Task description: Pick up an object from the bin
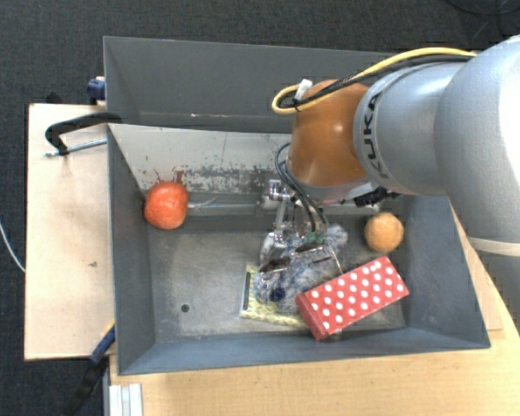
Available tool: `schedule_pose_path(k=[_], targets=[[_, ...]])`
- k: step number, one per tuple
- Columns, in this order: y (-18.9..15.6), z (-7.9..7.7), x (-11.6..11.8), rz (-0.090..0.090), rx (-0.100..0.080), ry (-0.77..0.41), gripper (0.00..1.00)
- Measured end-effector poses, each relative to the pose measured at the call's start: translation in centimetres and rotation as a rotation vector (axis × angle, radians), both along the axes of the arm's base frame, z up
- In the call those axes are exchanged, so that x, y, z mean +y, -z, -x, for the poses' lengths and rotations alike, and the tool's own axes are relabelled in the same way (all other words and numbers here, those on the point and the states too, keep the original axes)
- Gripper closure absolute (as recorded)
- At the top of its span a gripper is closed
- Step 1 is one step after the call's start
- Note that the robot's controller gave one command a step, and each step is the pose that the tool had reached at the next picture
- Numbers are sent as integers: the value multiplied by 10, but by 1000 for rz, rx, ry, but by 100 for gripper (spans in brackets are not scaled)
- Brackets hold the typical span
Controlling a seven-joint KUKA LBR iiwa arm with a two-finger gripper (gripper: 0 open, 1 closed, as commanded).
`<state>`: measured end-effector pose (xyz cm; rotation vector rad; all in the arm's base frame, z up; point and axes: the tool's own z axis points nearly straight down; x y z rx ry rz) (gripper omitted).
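My gripper (288, 243) hangs low in the middle of the bin, right over a crinkly clear-and-blue plastic packet (288, 277) that lies near the front. Its fingertips reach down to the packet's top edge. Just right of the packet, partly on it, lies a red box with white dots (354, 296). A small pale orange ball (384, 231) rests to the right of the gripper by the right wall.
An orange-red ball (165, 206) sits at the back left corner of the bin floor. The arm with its orange cover reaches in from the right over the back of the bin. Bare floor lies at the front left.
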<state>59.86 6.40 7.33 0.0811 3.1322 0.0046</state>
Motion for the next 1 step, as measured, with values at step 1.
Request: schedule_pose_path(k=[1], targets=[[-3, -2, 0, -1, -5, 0, 100]])
